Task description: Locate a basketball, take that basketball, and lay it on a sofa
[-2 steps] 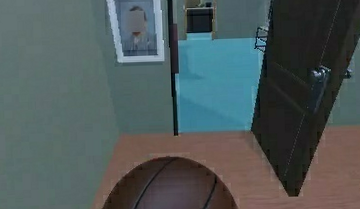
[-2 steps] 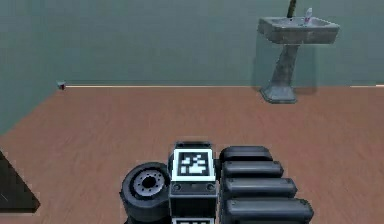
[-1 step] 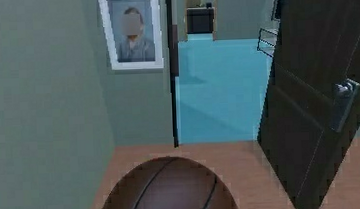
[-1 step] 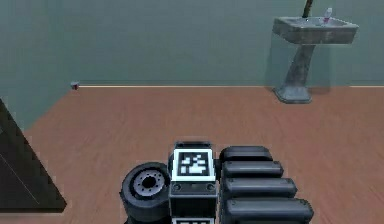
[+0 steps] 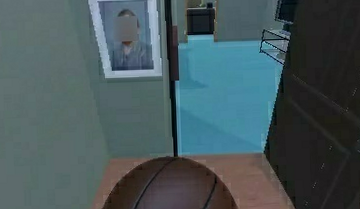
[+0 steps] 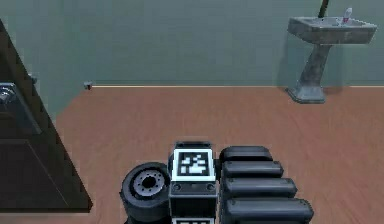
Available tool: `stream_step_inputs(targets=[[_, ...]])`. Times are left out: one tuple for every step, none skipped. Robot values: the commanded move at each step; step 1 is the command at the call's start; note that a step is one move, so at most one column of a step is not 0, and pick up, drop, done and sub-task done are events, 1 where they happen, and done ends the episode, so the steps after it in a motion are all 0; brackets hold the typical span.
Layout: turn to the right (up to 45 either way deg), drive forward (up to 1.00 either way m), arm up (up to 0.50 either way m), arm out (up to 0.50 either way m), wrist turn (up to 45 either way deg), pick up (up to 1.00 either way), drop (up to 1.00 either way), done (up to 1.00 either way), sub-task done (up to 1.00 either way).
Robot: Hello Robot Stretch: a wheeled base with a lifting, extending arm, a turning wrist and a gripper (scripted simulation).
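Forward view has a basketball (image 5: 169, 191) at its bottom edge; whether the end effector (image 6: 148, 188) holds anything cannot be told.

Basketball (image 5: 167, 193) up close: brown, leathery look, dark seams, soft sheen on top. Door (image 5: 324, 117): dark wood, panelled, satin finish. Handle (image 6: 8, 100) there on arm side view's left: grey metal, dull shine. Near floor (image 6: 200, 115): warm wood tone, smooth, matt. Far floor (image 5: 223, 96): blue, smooth, possibly glossy, hard to call. Wall (image 6: 150, 40): grey-green paint, flat matt. Sink (image 6: 325, 40): grey, stone or ceramic look. Arm segments (image 6: 255, 185): black, matt, plastic-like.
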Motion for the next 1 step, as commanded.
stream_step_inputs(targets=[[18.0, 0.0, 0.0, 0.0, 0.0, 0.0, 0.0, 0.0, 0.0]])
